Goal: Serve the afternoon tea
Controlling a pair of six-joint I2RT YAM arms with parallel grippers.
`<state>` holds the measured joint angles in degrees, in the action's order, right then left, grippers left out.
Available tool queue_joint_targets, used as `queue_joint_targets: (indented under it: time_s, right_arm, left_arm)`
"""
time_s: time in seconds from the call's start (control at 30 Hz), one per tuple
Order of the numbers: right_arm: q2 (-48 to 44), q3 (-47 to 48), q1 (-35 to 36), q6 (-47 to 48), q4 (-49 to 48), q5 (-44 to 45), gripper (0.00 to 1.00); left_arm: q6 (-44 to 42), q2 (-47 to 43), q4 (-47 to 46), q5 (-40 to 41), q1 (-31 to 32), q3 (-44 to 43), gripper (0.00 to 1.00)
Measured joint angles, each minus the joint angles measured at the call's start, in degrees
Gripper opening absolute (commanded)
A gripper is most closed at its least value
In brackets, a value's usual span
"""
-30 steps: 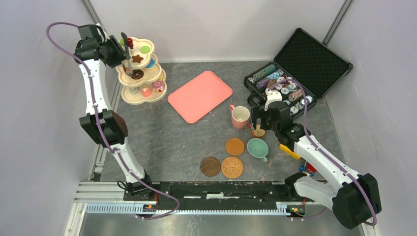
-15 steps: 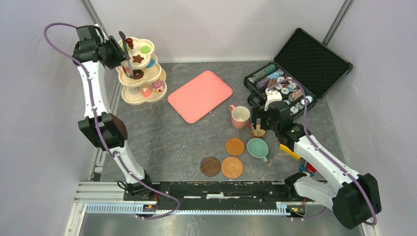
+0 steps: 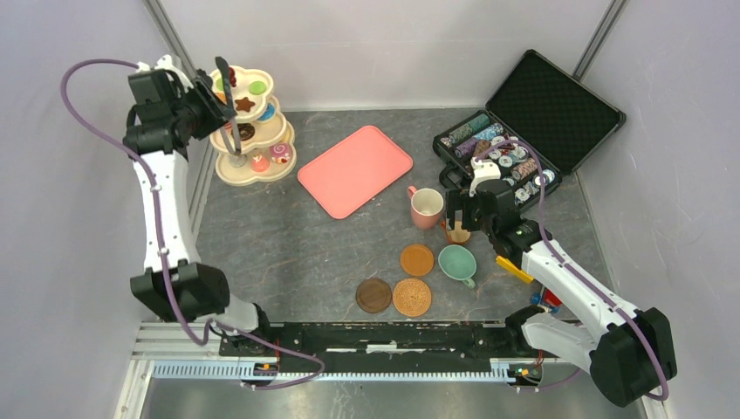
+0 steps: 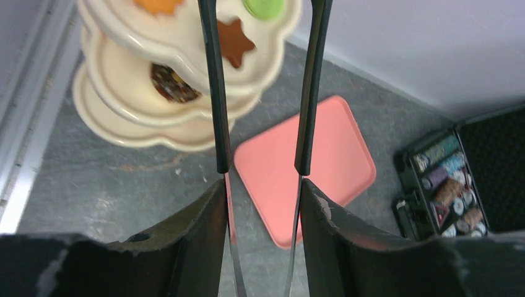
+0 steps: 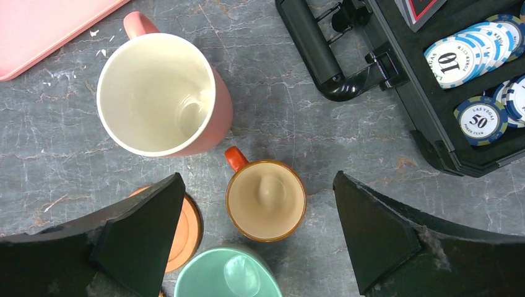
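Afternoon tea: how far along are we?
Done: nothing visibly served; the pink tray is bare. In hand: left end effector holds tongs at the stand's pastries; right end effector hangs open over the brown cup. Left: it, the pink cup and teal cup stand beside the coasters, not on them.

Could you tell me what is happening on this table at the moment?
The left pincer grips a pair of tongs, reaching over the top tier of the cream pastry stand, where the toy pastries sit. The right pincer hovers open over the small brown cup, beside the pink cup and teal cup. All three cups stand on the table, none on the coasters, and the pink tray holds nothing.
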<state>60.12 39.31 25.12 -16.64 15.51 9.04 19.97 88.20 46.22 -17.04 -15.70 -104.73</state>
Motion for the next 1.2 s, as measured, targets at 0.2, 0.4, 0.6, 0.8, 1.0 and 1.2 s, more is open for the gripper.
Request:
queue_joint_targets:
  time_s: [0.2,0.4,0.6,0.8,1.0,1.2]
  right_arm:
    - [-0.02,0.44,0.00,-0.04,0.04,0.00,0.98]
    - [-0.11,0.76,0.00,-0.04,0.04,0.02,0.98]
    - [-1.11,0.76,0.00,-0.09,0.13,0.11,0.98]
    - [-1.92,0.76,0.00,-0.13,0.15,0.28,0.98]
    - [-1.97,0.76,0.00,-0.09,0.15,0.50,0.98]
    - [-3.23,0.59,0.00,0.39,0.46,0.70,0.98]
  left_arm:
    - [-0.79,-9.73,-2.29,4.04,13.25,12.72,0.52]
    - [-2.82,-10.80,-3.06,10.95,27.69,22.27,0.50]
    - [-5.44,-9.31,-3.37,17.97,34.75,28.96,0.55]
    - [-8.79,-5.40,-4.72,18.71,36.83,31.52,0.55]
    - [-11.47,9.86,-7.04,18.40,36.72,26.25,0.55]
    - [-12.44,19.91,-10.82,18.14,36.72,22.49,0.56]
